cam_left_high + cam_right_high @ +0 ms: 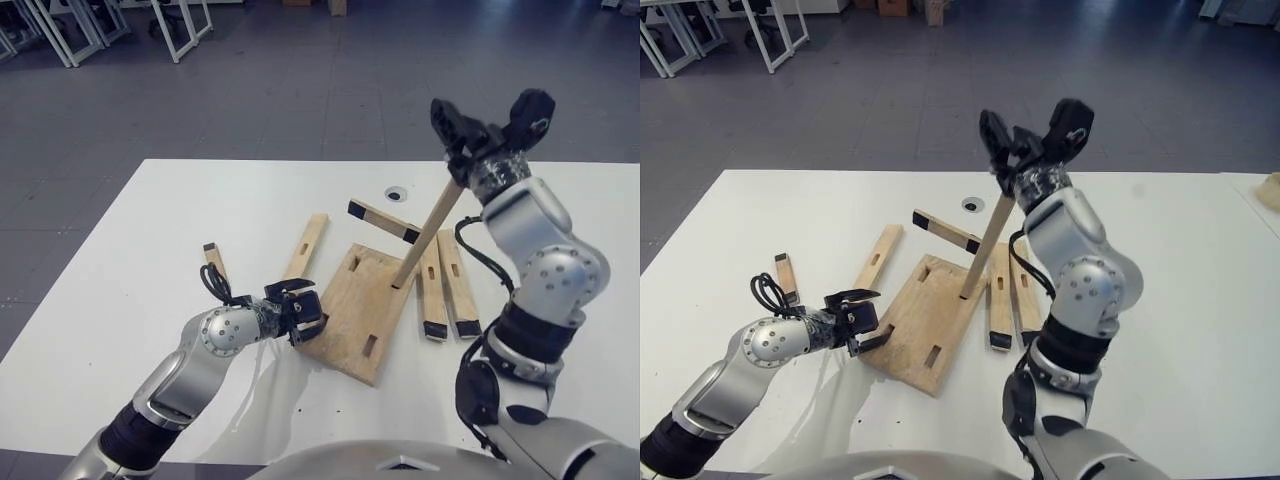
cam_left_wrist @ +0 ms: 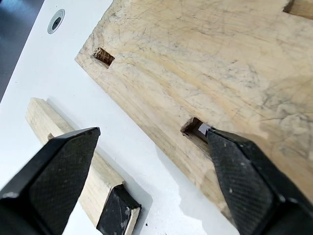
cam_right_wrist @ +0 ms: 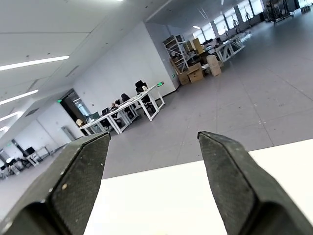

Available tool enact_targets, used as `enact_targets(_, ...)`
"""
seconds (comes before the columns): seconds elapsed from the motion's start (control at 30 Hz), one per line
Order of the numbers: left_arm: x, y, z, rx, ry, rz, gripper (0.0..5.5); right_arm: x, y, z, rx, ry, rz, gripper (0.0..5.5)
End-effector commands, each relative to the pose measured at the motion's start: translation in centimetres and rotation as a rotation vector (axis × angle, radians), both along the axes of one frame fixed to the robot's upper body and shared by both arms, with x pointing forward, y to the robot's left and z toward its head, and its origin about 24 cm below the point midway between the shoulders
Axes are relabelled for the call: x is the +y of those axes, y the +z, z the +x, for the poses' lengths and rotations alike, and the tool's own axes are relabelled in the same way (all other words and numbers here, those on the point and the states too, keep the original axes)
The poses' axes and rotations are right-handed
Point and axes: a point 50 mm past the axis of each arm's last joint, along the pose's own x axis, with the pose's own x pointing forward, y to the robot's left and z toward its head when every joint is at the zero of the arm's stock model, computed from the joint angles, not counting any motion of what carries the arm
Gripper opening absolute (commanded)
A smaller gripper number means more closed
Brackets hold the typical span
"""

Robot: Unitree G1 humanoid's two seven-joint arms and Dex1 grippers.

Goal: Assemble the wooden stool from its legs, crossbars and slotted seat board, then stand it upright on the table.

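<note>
Jaws apart, left gripper (image 1: 308,312) straddles a corner of the seat board (image 1: 355,300); right gripper (image 1: 488,118), likewise apart, sits above that board beside a tilted leg (image 1: 430,230), seemingly slotted in.

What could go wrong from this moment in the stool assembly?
1. The pale wooden leg stands tilted, its lower end on the flat wooden slotted seat board, while the right gripper above it has its fingers open. The leg may topple.
2. The left gripper, fingers open at the board's near corner, could nudge the board and unseat the leg.
</note>
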Motion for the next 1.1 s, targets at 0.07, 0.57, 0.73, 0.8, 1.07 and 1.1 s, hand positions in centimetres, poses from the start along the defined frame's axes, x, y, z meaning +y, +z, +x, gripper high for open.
enact_targets(0.07,1.1,-2.0,-3.1,0.157,0.302,-0.004,4.04,-6.4,4.2,-2.1,-0.149,-0.345,-0.272,3.29)
enact_targets(0.57,-1.6,2.2,-3.1,0.240,0.751,-0.305,4.04,-4.5,-16.1,-14.4,0.685,0.013,-0.690,3.29)
enact_targets(0.73,-2.0,3.8,-1.9,0.202,0.739,-0.365,4.04,-4.4,-18.8,-14.8,0.748,0.028,-0.763,3.29)
enact_targets(0.8,-2.1,4.8,-1.1,0.170,0.733,-0.410,4.04,-4.4,-20.3,-14.8,0.784,0.027,-0.786,3.29)
enact_targets(1.07,-0.2,6.2,1.6,0.119,0.814,-0.590,4.04,-5.8,-22.5,-11.8,0.783,-0.035,-0.753,2.43)
enact_targets(1.1,0.0,6.1,1.6,0.119,0.823,-0.600,4.04,-5.9,-22.4,-11.8,0.784,-0.026,-0.743,2.32)
